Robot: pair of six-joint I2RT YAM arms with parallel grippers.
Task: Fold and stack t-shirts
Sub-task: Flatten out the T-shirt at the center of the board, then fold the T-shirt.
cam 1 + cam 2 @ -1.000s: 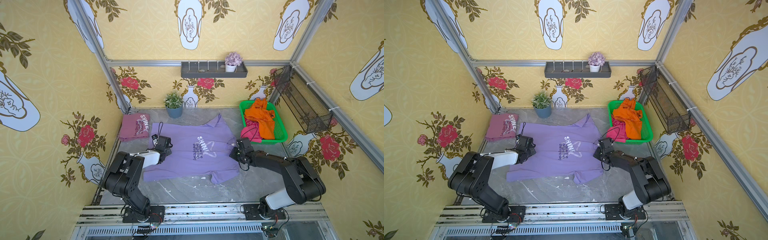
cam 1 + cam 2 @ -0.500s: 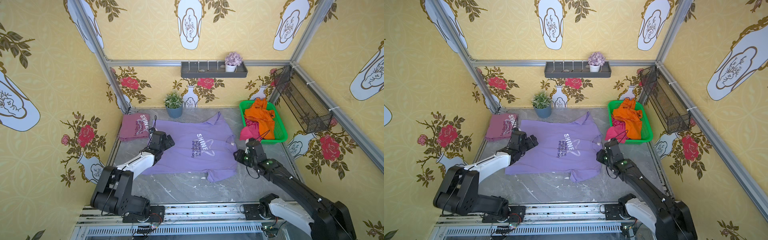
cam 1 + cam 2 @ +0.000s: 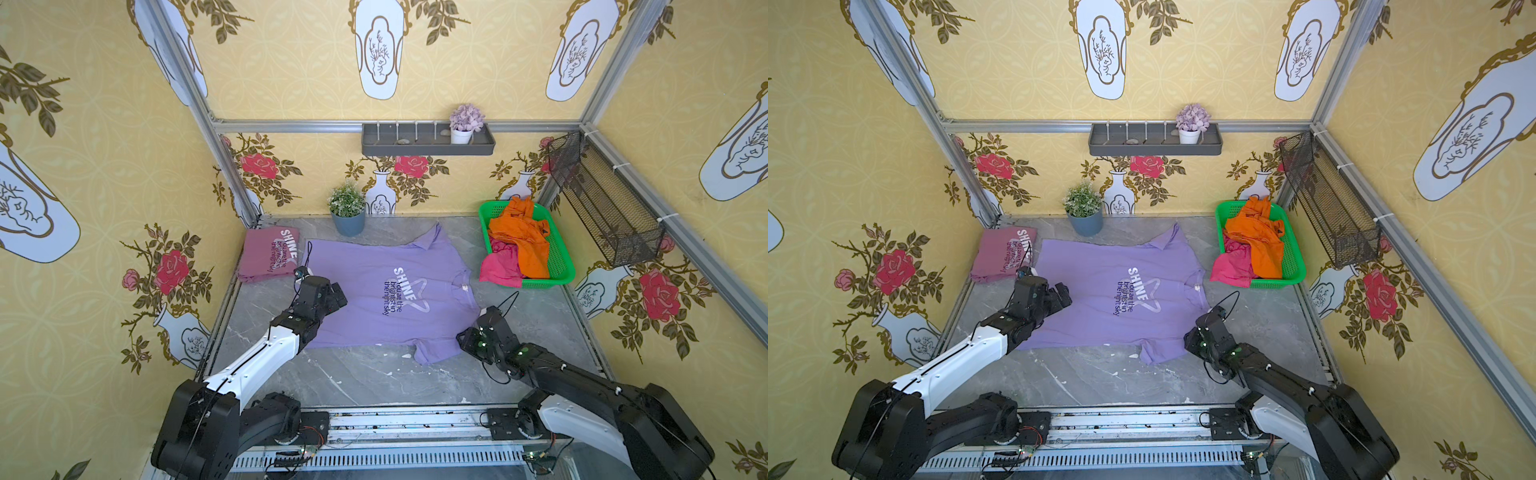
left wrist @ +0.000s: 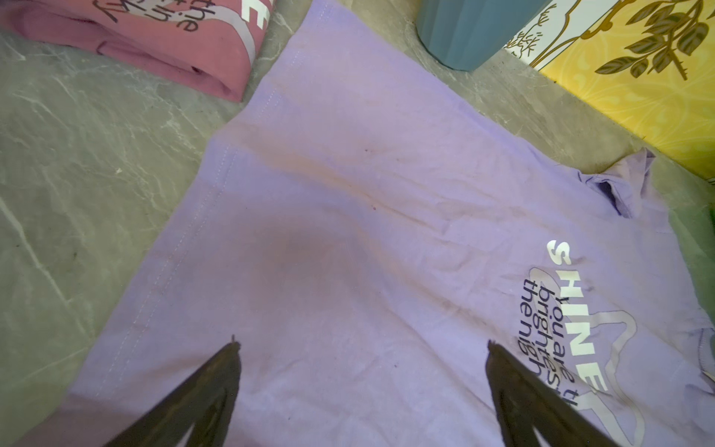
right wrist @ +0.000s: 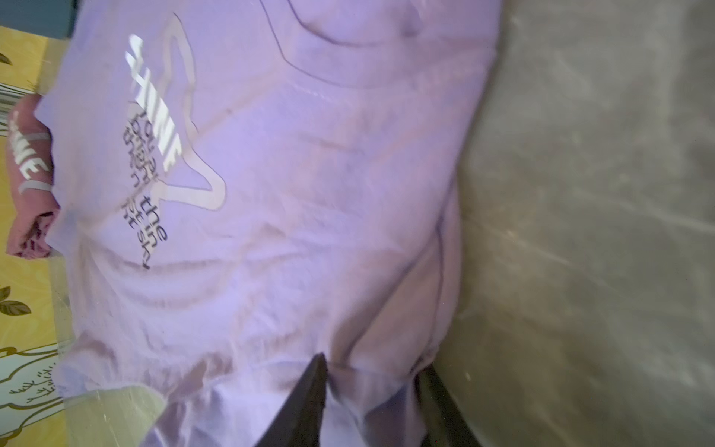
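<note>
lavender t-shirt (image 3: 374, 291) lies flat, print up, on the table (image 3: 365, 386), just beside the folded mauve t-shirt (image 3: 268, 253). our left gripper (image 3: 334, 296) hovers wide open over its hem end. our right gripper (image 3: 465, 338) sits at the near sleeve, jaws narrow; we cannot tell if it grips. we judge both should pinch the near edge low, then fold evenly.

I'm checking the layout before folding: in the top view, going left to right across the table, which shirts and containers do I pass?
Folded dusty mauve t-shirt → spread lavender purple t-shirt → green plastic basket.
</note>
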